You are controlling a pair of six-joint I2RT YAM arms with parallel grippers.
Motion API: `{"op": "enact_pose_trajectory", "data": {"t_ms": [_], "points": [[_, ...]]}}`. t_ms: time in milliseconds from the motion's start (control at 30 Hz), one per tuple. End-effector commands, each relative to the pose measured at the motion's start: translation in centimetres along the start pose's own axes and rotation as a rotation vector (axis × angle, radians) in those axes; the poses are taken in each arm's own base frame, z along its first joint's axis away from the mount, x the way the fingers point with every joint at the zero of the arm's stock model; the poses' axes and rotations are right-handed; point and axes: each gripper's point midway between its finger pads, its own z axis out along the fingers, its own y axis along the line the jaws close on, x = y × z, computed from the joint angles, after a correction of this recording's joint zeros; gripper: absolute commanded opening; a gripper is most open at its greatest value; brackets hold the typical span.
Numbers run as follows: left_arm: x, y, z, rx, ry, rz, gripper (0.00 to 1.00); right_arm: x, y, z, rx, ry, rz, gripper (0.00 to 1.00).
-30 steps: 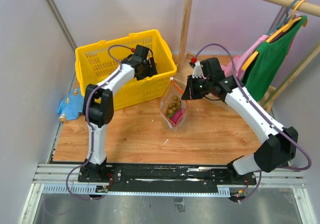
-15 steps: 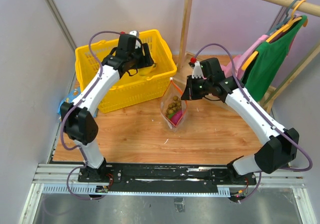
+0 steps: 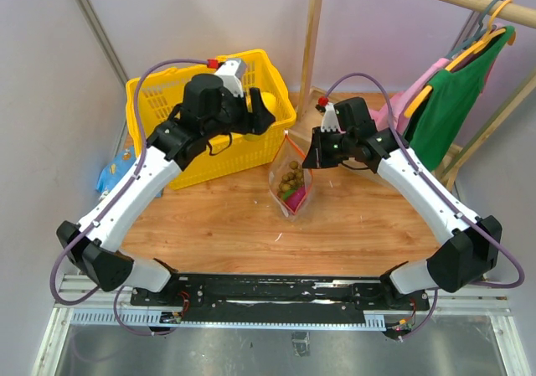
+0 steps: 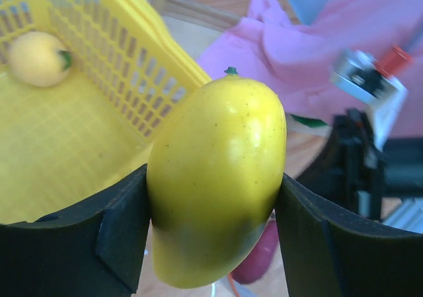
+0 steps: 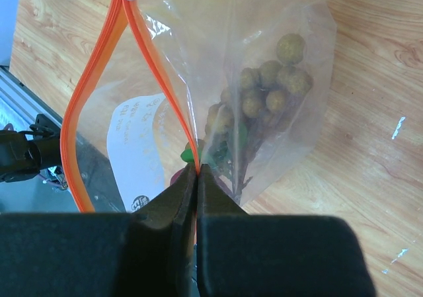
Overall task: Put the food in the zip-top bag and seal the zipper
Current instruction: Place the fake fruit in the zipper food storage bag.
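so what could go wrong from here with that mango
1. The mango in the left claw looks wide against the narrow mouth of the bag; it may catch on the zipper instead of dropping in.
2. The right claw pinches only one side of the zipper, so a push from the mango could pull it free and let the bag slump.
3. The grapes already fill the bag's bottom, so the mango may sit high and hinder sealing.

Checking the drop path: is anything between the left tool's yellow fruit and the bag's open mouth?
Nothing visible does. The left tool holds the yellow fruit by the basket rim; the right tool pinches the zipper open.
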Motion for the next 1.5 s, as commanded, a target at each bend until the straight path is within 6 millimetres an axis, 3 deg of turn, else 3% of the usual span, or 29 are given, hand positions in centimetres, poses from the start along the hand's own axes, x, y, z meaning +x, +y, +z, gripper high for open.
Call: {"op": "enact_pose_trajectory", "data": {"t_ms": [0, 133, 300, 367, 800, 1033, 1233, 1467], "points": [[1.5, -5.1, -1.2, 0.152, -0.003, 0.047, 0.29, -0.1, 1.0, -0.6, -0.015, -0.023, -0.003, 0.01], [3.4, -8.1, -1.7, 0.227, -0.001, 0.033, 0.29, -0.2, 1.2, -0.5, -0.017, -0.025, -0.001, 0.01], [6.1, -9.2, -1.7, 0.246, -0.003, -0.045, 0.29, -0.1, 1.2, -0.5, -0.013, -0.027, 0.002, 0.01], [6.2, -9.5, -2.0, 0.261, -0.04, -0.061, 0.3, -0.1, 1.2, -0.4, -0.013, -0.025, 0.003, 0.01], [9.7, -8.9, 0.2, 0.236, -0.003, -0.025, 0.48, 0.0, 1.3, 0.0, -0.018, -0.015, 0.005, 0.01], [11.2, -7.8, 0.6, 0.201, 0.017, -0.014, 0.67, 0.0, 1.2, 0.1, -0.013, -0.012, 0.007, 0.01], [11.6, -7.0, 0.9, 0.164, 0.015, -0.007, 0.81, -0.1, 1.2, 0.2, -0.016, -0.011, 0.006, 0.0], [11.2, -6.8, 0.7, 0.149, 0.005, -0.014, 0.85, 0.0, 1.3, 0.0, -0.017, -0.013, 0.005, 0.01]]}}
